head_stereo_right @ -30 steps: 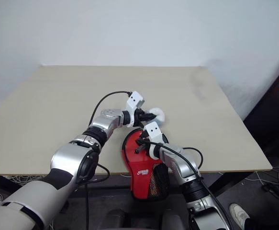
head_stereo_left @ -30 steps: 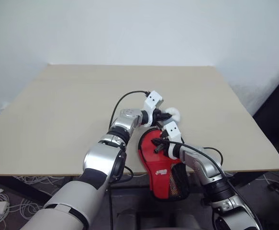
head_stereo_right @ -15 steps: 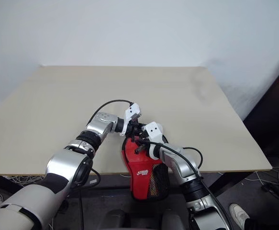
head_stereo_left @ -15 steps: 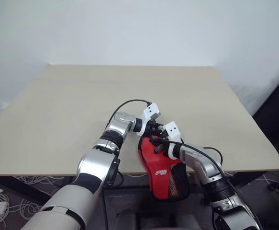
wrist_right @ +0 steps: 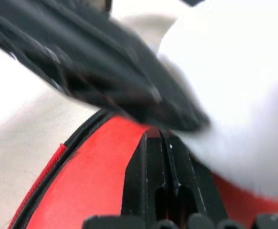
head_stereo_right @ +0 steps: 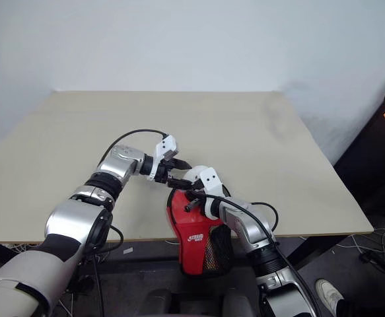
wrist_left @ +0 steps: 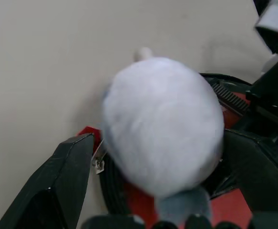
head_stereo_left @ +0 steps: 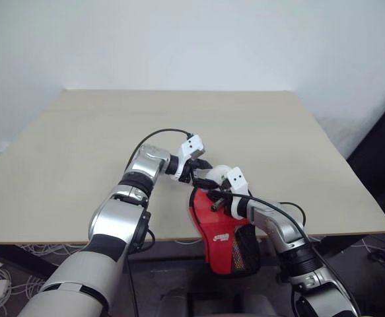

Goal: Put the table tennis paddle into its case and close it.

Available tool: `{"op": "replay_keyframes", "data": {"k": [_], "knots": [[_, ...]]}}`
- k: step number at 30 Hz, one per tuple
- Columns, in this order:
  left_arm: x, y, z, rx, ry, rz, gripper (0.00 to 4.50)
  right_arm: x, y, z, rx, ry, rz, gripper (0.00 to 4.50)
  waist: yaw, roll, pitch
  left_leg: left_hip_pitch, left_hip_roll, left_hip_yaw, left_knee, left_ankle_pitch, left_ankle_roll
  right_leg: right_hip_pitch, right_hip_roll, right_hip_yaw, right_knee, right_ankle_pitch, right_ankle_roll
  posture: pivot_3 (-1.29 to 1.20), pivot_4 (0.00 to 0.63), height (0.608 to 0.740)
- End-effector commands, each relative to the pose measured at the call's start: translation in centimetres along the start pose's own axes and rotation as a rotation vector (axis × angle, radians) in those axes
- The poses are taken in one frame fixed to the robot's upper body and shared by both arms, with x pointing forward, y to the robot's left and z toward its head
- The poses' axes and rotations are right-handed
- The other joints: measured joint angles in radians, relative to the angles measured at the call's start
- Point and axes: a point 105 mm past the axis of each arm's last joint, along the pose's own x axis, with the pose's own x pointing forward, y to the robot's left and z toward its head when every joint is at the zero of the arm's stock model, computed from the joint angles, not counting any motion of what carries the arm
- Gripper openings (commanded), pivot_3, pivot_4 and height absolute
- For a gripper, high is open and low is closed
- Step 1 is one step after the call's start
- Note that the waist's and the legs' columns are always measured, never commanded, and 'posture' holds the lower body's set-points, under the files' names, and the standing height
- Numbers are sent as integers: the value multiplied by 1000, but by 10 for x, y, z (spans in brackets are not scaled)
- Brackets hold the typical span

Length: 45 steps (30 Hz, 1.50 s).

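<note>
The case (head_stereo_left: pixel 222 228) lies at the near edge of the desk (head_stereo_left: pixel 80 152), its handle end with the black mesh pocket hanging over the edge toward the robot, red side up and zip apparently run round. The table tennis paddle cannot be picked out separately, so presumably it is already inside. The right gripper (head_stereo_left: pixel 213 198) rests on the round end of the case with its fingers pressed together, holding nothing; judging by the pose, it is pinning the soft cover flat so it does not slide off the desk. The left gripper (head_stereo_left: pixel 202 173) hovers just beyond the case's far rim, fingers spread wide and empty.

A whitish ball (wrist_left: pixel 163 125) (soft-edged and close to the lens) shows between the left fingers (wrist_left: pixel 65 181) in the left wrist view, sitting at the rim by the zip teeth; from the head camera it is half hidden behind the right wrist. The right wrist view shows the black trim along the red cover.
</note>
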Motion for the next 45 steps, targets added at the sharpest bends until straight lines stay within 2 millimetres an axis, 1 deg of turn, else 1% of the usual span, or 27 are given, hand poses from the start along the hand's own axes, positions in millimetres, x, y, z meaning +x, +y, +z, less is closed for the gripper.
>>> {"op": "replay_keyframes", "data": {"k": [1, 5, 8, 9, 10, 11, 12, 14, 16, 19, 20, 23, 25, 27, 29, 31, 34, 37, 41, 45], "knots": [[-28, 5, 42, 158, -27, -8, 4493, 3, 2, -17, 11, 68, 12, 0, -8, 0, 0, 0, 0, 0, 0, 0, 0, 0, 0, 0, 0, 0, 0, 0, 0, 740], [-53, 0, 59, 205, -56, -48, 4493, -1, 3, -16, 6, 70, 22, 0, -9, 0, 0, 0, 0, 0, 0, 0, 0, 0, 0, 0, 0, 0, 0, 0, 0, 740], [-68, -9, 65, 221, -84, -77, 4500, -9, 4, -13, 16, 64, 38, 569, -8, 0, 0, -1, 0, 0, 0, 0, 0, -1, 0, 0, 0, 0, 0, 0, 0, 740], [-71, -11, 64, 222, -88, -81, 4500, -12, 5, -12, 17, 62, 44, 844, -9, 0, 0, -1, 0, 0, 0, 0, 0, -1, 0, 0, 0, 0, 0, 0, 0, 740], [-74, -14, 61, 219, -91, -82, 4324, -16, 5, -9, 22, 55, 48, 1200, -8, 1, 0, -1, 0, 0, 0, 0, 0, -1, 0, 1, 0, 0, 0, 0, 0, 740], [-75, -16, 57, 213, -92, -79, 4134, -20, 7, -6, 27, 49, 53, 1532, -8, 1, 0, -1, 0, 0, 0, 0, 0, -1, 0, 1, 0, 0, 0, 0, 0, 740], [-76, -19, 48, 196, -92, -79, 3876, -26, 8, 0, 27, 33, 60, 1917, -8, 1, 0, -1, 0, 0, 1, 0, 0, 0, 0, 1, 1, 0, 0, 0, 0, 740], [-75, -26, 32, 147, -95, -75, 3278, -38, 11, 12, 29, 4, 75, 2534, -8, 2, 0, -1, 0, 0, 1, 0, 0, -1, 0, 1, 1, 0, 0, 0, 0, 740], [-72, -35, 17, 93, -101, -74, 2518, -52, 15, 25, 24, -23, 94, 3276, -8, 1, 1, -1, 1, 1, 1, 0, 0, -2, 0, 2, 2, 1, -1, 0, 0, 740], [-67, -46, 0, 20, -118, -69, 1491, -71, 19, 44, 9, -55, 121, 4269, -7, 1, 1, -3, 1, 0, 2, 0, 0, -4, 0, 2, 3, 1, -1, 0, 0, 740], [-63, -49, -6, -12, -127, -64, 1074, -78, 19, 51, -2, -65, 129, 4500, -7, 1, 1, -4, 1, 0, 2, 0, 0, -4, 0, 2, 3, 1, -1, 0, 0, 740], [-53, -55, -23, -69, -129, -39, 41, -94, 17, 69, -40, -86, 132, 4500, -7, 1, 1, -3, 1, 0, 2, 0, 0, -3, 0, 1, 3, 0, -1, 0, 0, 740], [-46, -58, -31, -84, -125, -23, 41, -101, 13, 81, -65, -107, 121, 4500, -7, 1, 1, -2, 1, 0, 2, 0, 0, -3, 0, 1, 3, 0, 0, 0, 0, 740], [-38, -60, -34, -93, -131, -10, 41, -103, 5, 94, -85, -129, 92, 4500, -6, 1, 1, -2, 1, 1, 2, 0, 0, -3, 0, 1, 3, 0, -1, 0, 0, 740], [-30, -59, -34, -92, -141, 6, 41, -102, -2, 102, -94, -143, 65, 4500, -6, 1, 1, -2, 1, 1, 2, 0, 1, -3, 0, 1, 3, 0, -1, 0, 0, 740], [-22, -59, -33, -93, -151, 11, 41, -98, -9, 107, -97, -151, 43, 4500, -6, 1, 1, -2, 1, 1, 2, 0, 1, -3, 0, 1, 2, 1, -1, 0, 0, 740], [-11, -58, -32, -85, -158, 19, 41, -87, -20, 104, -101, -138, 3, 4500, -7, 1, 1, -2, 0, 1, 2, 0, 1, -2, 0, 1, 2, 1, -2, 0, 0, 740], [-1, -57, -29, -78, -172, 19, 41, -74, -32, 94, -79, -122, -24, 4500, -7, 1, 1, -2, 0, 1, 2, 0, 1, -3, 0, 1, 2, 1, -2, 0, 0, 740], [12, -60, -29, -66, -166, 3, 41, -62, -39, 77, -68, -87, -28, 4500, -7, 1, 1, -2, 0, 1, 2, 0, 1, -3, 0, 2, 2, 2, -3, 0, 0, 740], [20, -60, -33, -64, -161, 2, 41, -53, -45, 69, -73, -67, -32, 4500, -7, 1, 1, -2, 0, 1, 2, 0, 1, -3, 0, 2, 2, 2, -4, 0, 0, 740]]}}
